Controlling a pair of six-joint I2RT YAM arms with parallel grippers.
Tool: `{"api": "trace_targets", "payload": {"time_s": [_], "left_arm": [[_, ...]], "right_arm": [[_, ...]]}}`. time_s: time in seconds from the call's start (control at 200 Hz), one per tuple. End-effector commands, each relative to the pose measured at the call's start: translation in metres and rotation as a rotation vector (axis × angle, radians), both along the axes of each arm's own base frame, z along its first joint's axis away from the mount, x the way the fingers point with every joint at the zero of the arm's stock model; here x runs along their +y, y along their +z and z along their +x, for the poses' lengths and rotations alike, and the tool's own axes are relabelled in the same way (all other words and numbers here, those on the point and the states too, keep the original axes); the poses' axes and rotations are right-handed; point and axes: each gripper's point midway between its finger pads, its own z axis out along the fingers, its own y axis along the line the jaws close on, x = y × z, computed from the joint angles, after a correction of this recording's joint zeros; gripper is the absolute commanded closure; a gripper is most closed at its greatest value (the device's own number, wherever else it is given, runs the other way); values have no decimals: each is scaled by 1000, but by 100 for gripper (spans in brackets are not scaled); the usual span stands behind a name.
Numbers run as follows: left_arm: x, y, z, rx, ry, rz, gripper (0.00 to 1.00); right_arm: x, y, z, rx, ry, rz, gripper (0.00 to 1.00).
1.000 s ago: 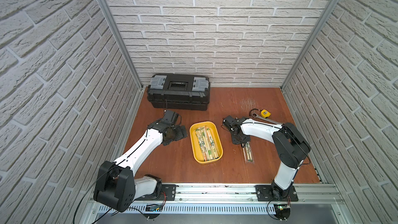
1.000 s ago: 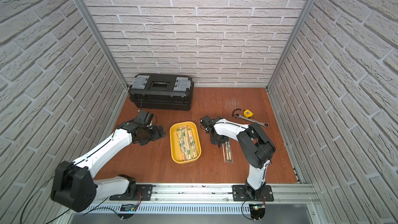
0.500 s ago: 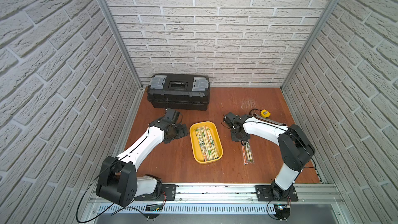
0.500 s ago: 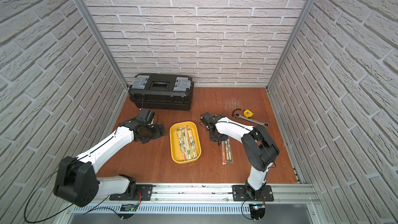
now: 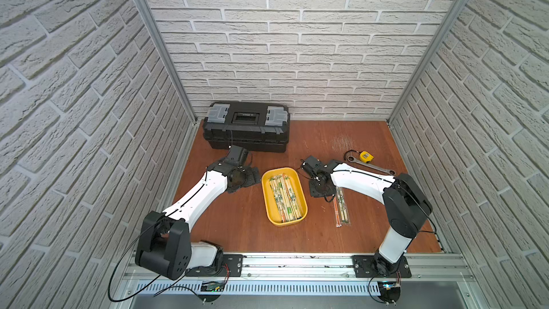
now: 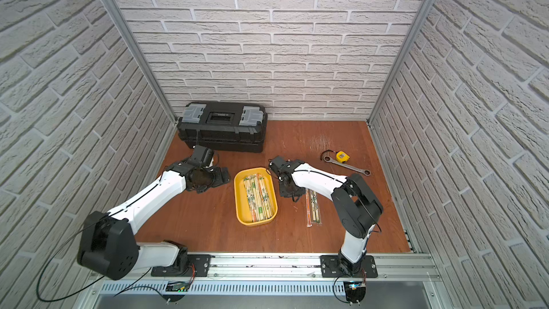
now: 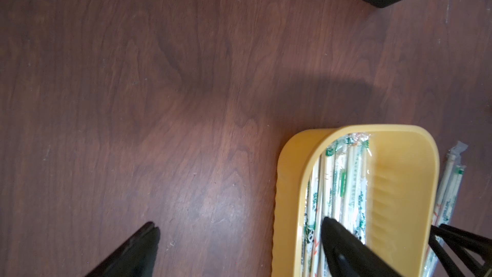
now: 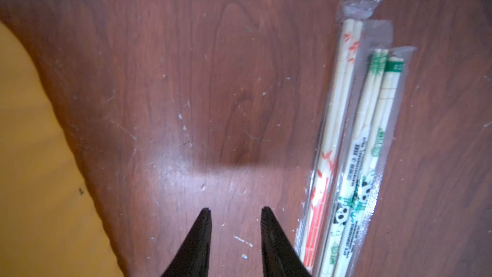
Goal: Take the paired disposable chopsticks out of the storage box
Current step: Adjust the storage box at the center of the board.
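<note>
Calls for a reach toward 9 o'clock from the narrowly parted, empty right gripper beside three removed pairs, likely nearer the paired disposable chopsticks [image 5: 284,197] lying 12-to-6 in the storage box [image 7: 394,171] than the wide-open left gripper at its 9 o'clock
</note>
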Motion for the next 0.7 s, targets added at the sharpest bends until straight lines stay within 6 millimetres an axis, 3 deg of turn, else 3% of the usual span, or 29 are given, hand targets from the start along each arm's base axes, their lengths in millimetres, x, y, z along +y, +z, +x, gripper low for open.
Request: {"api": "trace_targets", "payload": {"time_s": [0.0, 0.325, 0.5, 0.695], "left_arm": [[-5, 9, 11, -35, -21, -20, 2], [-7, 7, 14, -42, -21, -37, 2], [-5, 6, 13, -42, -23, -42, 2], [3, 12, 16, -60, 2, -56, 2]], "right_arm": [[16, 7, -1, -19, -8, 43, 67], [45, 18, -26, -17, 54, 70, 67], [38, 36, -34, -50, 41, 73, 67], [27, 70, -33, -119, 44, 70, 65]]}}
